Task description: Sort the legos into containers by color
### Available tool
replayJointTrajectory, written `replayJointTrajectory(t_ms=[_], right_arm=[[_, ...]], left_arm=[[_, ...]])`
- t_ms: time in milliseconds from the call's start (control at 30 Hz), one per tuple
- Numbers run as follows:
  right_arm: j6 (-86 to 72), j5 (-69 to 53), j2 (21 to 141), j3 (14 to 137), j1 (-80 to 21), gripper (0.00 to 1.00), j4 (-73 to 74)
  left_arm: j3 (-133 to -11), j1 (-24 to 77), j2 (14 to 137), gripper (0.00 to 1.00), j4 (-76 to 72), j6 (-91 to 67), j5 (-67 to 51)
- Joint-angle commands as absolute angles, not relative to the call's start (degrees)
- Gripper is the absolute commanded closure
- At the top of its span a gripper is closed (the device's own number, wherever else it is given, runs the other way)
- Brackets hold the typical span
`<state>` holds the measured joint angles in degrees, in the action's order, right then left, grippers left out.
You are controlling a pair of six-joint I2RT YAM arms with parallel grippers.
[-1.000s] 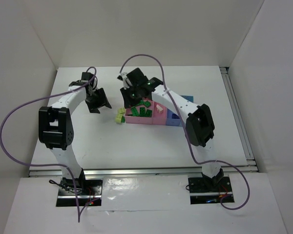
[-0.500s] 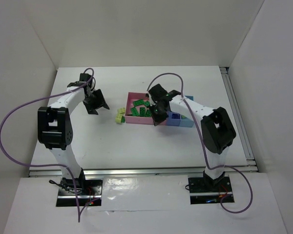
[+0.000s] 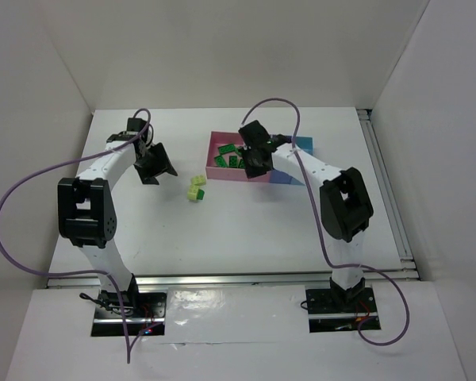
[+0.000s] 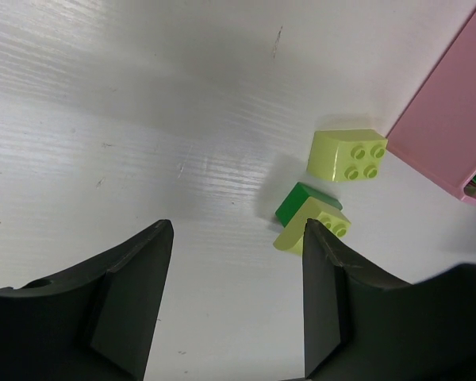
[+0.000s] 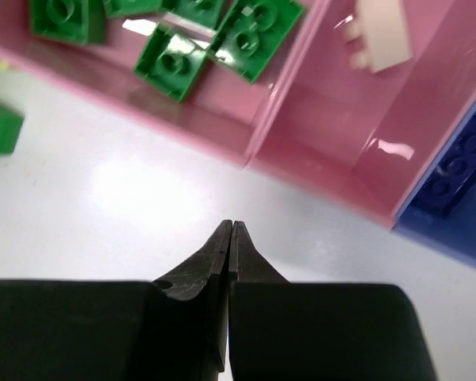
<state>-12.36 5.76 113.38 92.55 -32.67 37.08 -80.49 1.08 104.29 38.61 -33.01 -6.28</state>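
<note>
The left gripper [image 4: 236, 232] is wide open and empty, near yellow-green legos [image 4: 347, 155] at middle right. The right gripper [image 5: 232, 228] is pinched shut, empty, below the pink bins [image 5: 209, 131].

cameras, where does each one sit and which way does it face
Top external: above and behind the robot, looking down at the table; both arms show.
Left wrist: on the left arm, looking down past the open left gripper at yellow-green legos.
Right wrist: past the shut right gripper at the wide pink bin.
Shared: both wrist views show that bin.
</note>
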Motion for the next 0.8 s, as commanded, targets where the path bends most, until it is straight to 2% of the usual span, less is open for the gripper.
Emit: replayJointTrajectory(t_ms=[0,167,233,433,467,500,567,767], right_arm=[[-11.6,4.48,107.32,90.0,-35.41,1.0,33.22],[-11.6,3.69,112.14,97.88,-38.14,1.0,35.68],[-11.6,3.69,115.99,101.58,-38.75,0.96,36.47],[-11.6,4.13,123.74,114.16,-41.13,0.76,40.6],[-11.6,4.13,125.32,116.35,-41.92,0.69,40.61],[-11.6,4.13,126.11,117.24,-41.92,0.69,41.3],[-11.6,3.52,127.96,118.91,-43.41,0.63,41.31],[-10.46,1.67,131.74,123.92,-45.53,0.62,42.54]], left_arm=[[-80.51,1.14,102.04,0.3,38.23,-32.26,-6.86],[-79.98,1.14,101.87,0.3,37.71,-33.49,-7.38],[-79.98,1.14,101.26,0.3,37.71,-34.01,-5.55],[-79.45,-0.08,98.17,0.29,39.02,-36.99,1.4],[-78.93,-0.09,97.39,0.29,39.02,-37.52,2.54],[-78.93,-0.61,97.38,0.28,39.55,-37.53,2.55],[-78.4,-1.14,95.89,0.28,39.55,-38.84,3.16],[-77.87,-2.19,95.36,0.28,39.55,-38.33,3.16]])
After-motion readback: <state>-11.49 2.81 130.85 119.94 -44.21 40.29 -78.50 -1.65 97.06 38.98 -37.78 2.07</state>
